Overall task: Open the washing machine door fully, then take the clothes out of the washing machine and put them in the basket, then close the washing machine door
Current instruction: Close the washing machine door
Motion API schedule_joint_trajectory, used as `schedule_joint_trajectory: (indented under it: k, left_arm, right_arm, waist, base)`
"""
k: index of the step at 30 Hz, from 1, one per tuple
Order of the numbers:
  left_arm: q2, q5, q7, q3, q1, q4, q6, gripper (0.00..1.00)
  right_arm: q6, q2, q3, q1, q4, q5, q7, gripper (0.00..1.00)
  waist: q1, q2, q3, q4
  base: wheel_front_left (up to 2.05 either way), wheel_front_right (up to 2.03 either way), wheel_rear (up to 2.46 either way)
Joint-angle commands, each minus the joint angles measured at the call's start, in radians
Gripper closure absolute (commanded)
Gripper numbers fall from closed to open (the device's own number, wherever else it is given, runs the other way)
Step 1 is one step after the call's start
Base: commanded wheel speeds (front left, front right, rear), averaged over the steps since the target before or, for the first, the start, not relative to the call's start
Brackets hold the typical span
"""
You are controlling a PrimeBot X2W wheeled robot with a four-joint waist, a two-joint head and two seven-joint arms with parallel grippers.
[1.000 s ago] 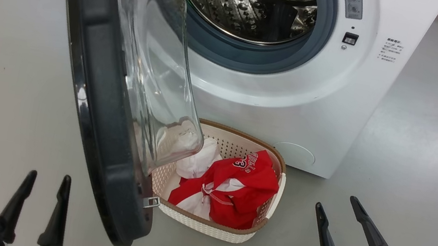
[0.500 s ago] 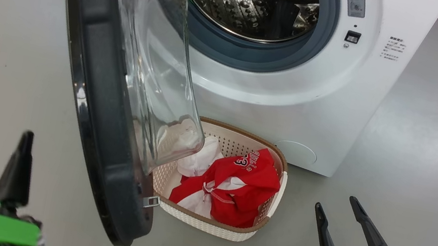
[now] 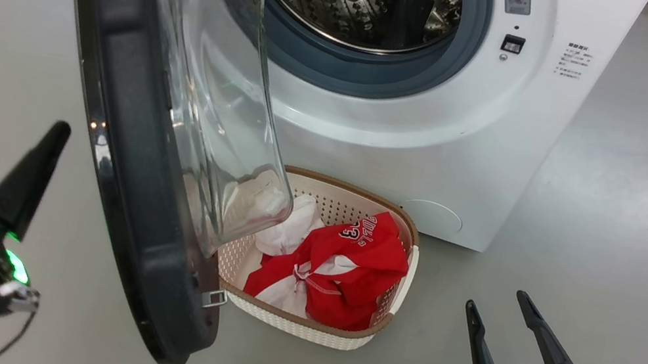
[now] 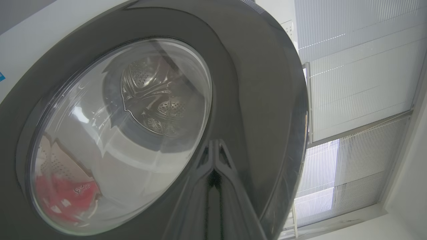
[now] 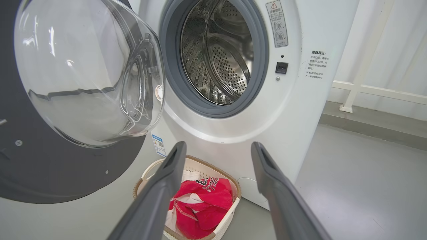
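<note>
The washing machine [image 3: 435, 155] stands with its door [image 3: 121, 159] swung open to the left, and bare steel shows in the drum [image 5: 220, 56]. Below the opening sits the basket [image 3: 298, 327] holding the clothes [image 3: 355, 268], red jersey and white cloth. My left gripper [image 3: 58, 130] is shut with nothing in it. It points up just left of the door's outer face. In the left wrist view the left gripper [image 4: 215, 146] is close against the door's [image 4: 260, 100] glossy black rim. My right gripper [image 3: 496, 300] hangs open and empty to the right of the basket [image 5: 230, 186].
Grey floor [image 3: 622, 228] lies open to the right of the machine and to the left of the door. Window blinds [image 4: 360, 83] show past the door's edge. A white rail [image 5: 380, 90] runs along the wall behind the machine.
My left gripper has shut and risen, turning its wrist, to the outer side of the door. The head camera has shifted slightly. The right gripper has not moved.
</note>
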Motion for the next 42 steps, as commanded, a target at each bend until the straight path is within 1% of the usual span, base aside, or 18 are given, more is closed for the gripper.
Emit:
schedule_joint_trajectory:
  k: [1, 2, 7, 10, 17, 22, 27, 30, 37, 42]
  left_arm:
    - [0.041, -0.018, 0.02, 0.044, -0.045, -0.043, 0.022, 1.0]
    - [0.041, -0.018, 0.02, 0.044, -0.045, -0.043, 0.022, 1.0]
    - [0.055, -0.073, 0.073, 0.059, -0.061, -0.079, 0.078, 1.0]
    - [0.059, -0.084, 0.092, 0.054, -0.061, -0.094, 0.096, 1.0]
    - [0.037, -0.119, 0.106, 0.043, -0.067, -0.103, 0.112, 1.0]
    - [0.021, -0.125, 0.098, 0.021, -0.074, -0.096, 0.112, 1.0]
    - [0.002, -0.134, 0.072, -0.011, -0.102, -0.075, 0.1, 1.0]
    - [-0.006, -0.133, 0.045, -0.034, -0.12, -0.054, 0.086, 1.0]
    - [-0.013, -0.081, -0.037, -0.106, -0.166, 0.017, 0.026, 1.0]
    - [-0.016, -0.063, -0.091, -0.136, -0.212, 0.078, -0.006, 1.0]
  right_arm:
    - [0.003, -0.01, 0.018, -0.045, -0.025, 0.014, -0.006, 0.0]
    - [0.003, -0.01, 0.018, -0.045, -0.025, 0.014, -0.006, 0.0]
    - [0.003, -0.008, 0.016, -0.051, -0.027, 0.013, -0.006, 0.0]
    - [0.003, -0.008, 0.015, -0.056, -0.027, 0.012, -0.006, 0.0]
    - [0.003, -0.009, 0.018, -0.061, -0.025, 0.011, -0.006, 0.0]
    - [0.003, -0.01, 0.019, -0.061, -0.024, 0.011, -0.006, 0.0]
    - [0.003, -0.01, 0.016, -0.06, -0.023, 0.012, -0.006, 0.0]
    - [0.003, -0.009, 0.017, -0.062, -0.022, 0.015, -0.006, 0.0]
    - [0.003, -0.007, 0.02, -0.064, -0.022, 0.019, -0.006, 0.0]
    - [0.003, -0.004, 0.019, -0.063, -0.024, 0.042, -0.006, 0.0]
  waist:
    - [0.0, 0.0, 0.006, -0.005]
    - [0.0, 0.0, 0.006, -0.005]
    - [0.0, 0.0, 0.018, -0.016]
    - [0.0, 0.0, 0.025, -0.024]
    - [0.0, 0.0, 0.03, -0.053]
    - [0.0, 0.0, 0.029, -0.08]
    - [0.0, 0.0, 0.031, -0.104]
    - [0.0, 0.0, 0.033, -0.118]
    - [0.0, 0.0, 0.041, -0.161]
    - [0.0, 0.0, 0.045, -0.194]
  base:
    - [0.0, 0.0, 0.0]
    - [0.0, 0.0, 0.0]
    - [0.0, 0.0, 0.0]
    - [0.0, 0.0, 0.0]
    - [0.0, 0.0, 0.0]
    - [0.0, 0.0, 0.0]
    - [0.0, 0.0, 0.0]
    - [0.0, 0.0, 0.0]
    - [0.0, 0.0, 0.0]
    - [0.0, 0.0, 0.0]
